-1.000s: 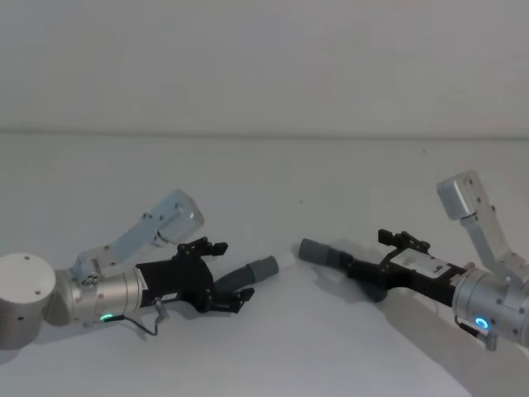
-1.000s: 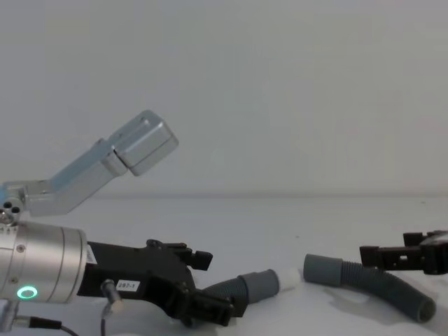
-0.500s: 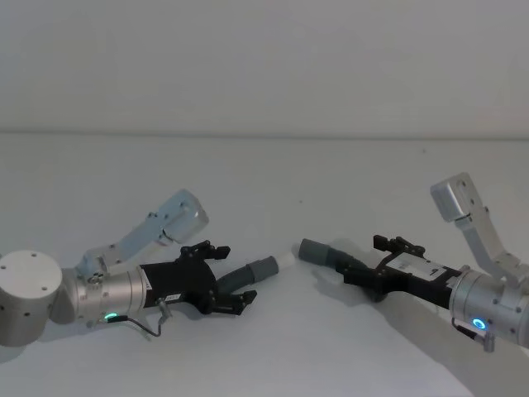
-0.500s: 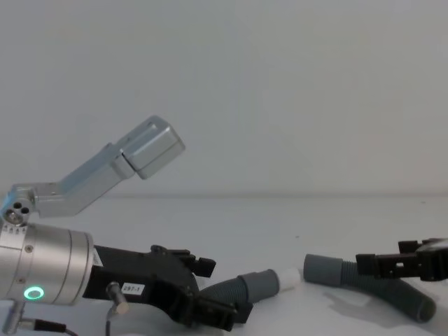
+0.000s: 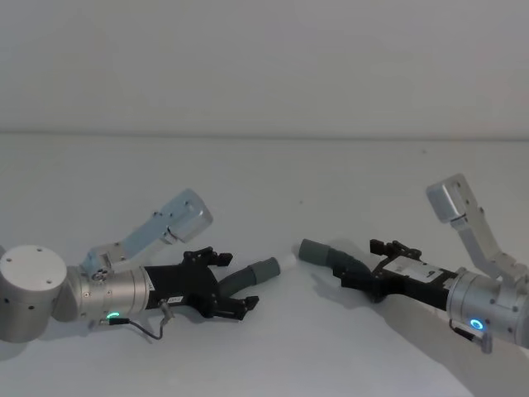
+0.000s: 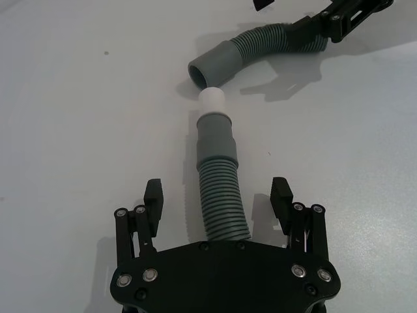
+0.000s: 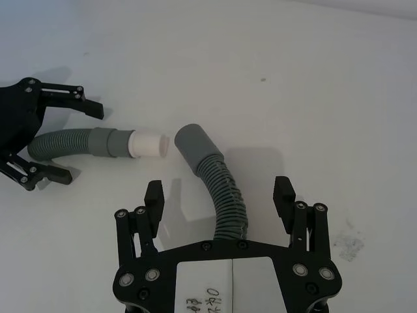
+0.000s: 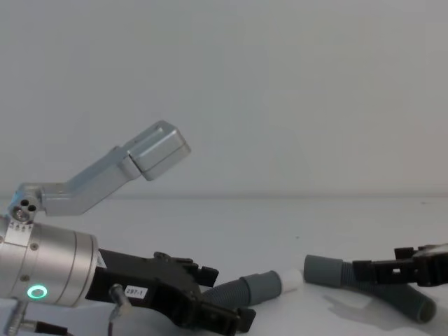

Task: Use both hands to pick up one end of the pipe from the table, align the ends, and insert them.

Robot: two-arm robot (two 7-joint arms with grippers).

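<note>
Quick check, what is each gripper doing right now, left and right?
Left gripper: open, jaws either side of the white-tipped hose piece, holding nothing.
Right gripper: open, jaws either side of the socket hose piece, holding nothing.

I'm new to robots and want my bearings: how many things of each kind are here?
Dark-grey corrugated plastic hose pieces: 2 (white-tipped hose, plain-socket hose)
Black two-fingered plastic grippers: 2 (left gripper, right gripper)
Matte white table: 1
Total: 5
</note>
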